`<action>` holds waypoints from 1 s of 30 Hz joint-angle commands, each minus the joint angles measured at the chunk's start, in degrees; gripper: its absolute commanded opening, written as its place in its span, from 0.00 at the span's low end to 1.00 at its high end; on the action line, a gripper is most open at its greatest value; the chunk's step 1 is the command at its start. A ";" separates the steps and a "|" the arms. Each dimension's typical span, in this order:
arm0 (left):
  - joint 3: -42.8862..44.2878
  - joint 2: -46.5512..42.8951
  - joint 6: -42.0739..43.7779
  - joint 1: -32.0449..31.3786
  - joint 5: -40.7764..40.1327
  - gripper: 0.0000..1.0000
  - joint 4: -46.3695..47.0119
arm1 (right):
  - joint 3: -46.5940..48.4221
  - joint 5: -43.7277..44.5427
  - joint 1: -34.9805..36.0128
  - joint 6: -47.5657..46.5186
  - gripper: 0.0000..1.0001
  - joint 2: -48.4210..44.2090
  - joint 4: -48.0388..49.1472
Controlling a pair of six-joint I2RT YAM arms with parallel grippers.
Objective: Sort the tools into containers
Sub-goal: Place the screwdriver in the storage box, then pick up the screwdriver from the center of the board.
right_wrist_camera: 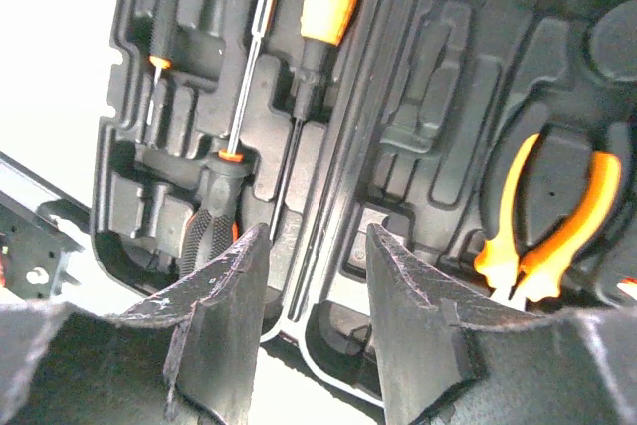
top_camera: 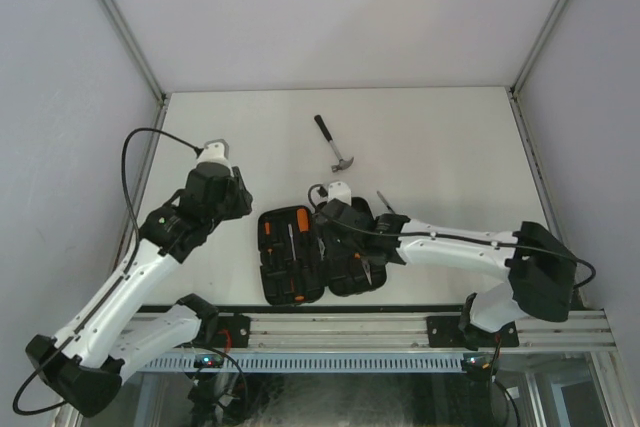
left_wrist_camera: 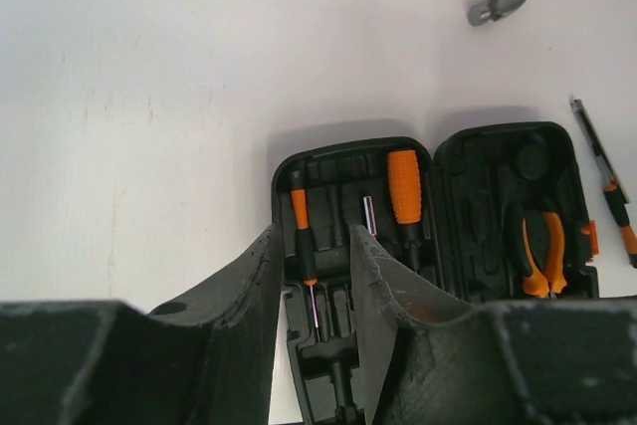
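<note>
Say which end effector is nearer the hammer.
Right. The right end effector is over the case, just short of the hammer; the left end effector is left of the case.

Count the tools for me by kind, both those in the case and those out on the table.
Hammer: 1
Pliers: 1
Screwdrivers: 4
Total: 6

A robotics lab test cell: white table (top_camera: 250, 137) walled by plain white panels (top_camera: 330, 17), aluminium rail (top_camera: 350, 330) along its near edge.
</note>
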 commanded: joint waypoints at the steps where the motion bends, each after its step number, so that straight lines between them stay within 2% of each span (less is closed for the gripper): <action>1: -0.39 -3.42 2.25 0.29 1.91 0.38 1.29 | 0.44 1.69 -2.41 -2.20 0.43 -5.67 -2.98; 8: -0.09 -5.51 2.47 0.31 2.14 0.40 -1.21 | -0.11 -0.95 -4.31 -1.24 0.42 -6.46 -6.11; 15: -1.86 -5.50 2.12 0.29 3.33 0.40 -1.37 | -0.46 -4.16 -1.03 2.93 0.40 -0.19 -0.33; 20: -2.24 -5.93 1.94 0.29 3.82 0.39 -1.70 | -0.46 -2.86 -1.11 6.51 0.37 3.23 0.97; 30: -3.32 -6.06 1.15 0.29 3.94 0.39 -1.47 | -0.11 -5.29 -1.81 6.14 0.32 8.41 4.12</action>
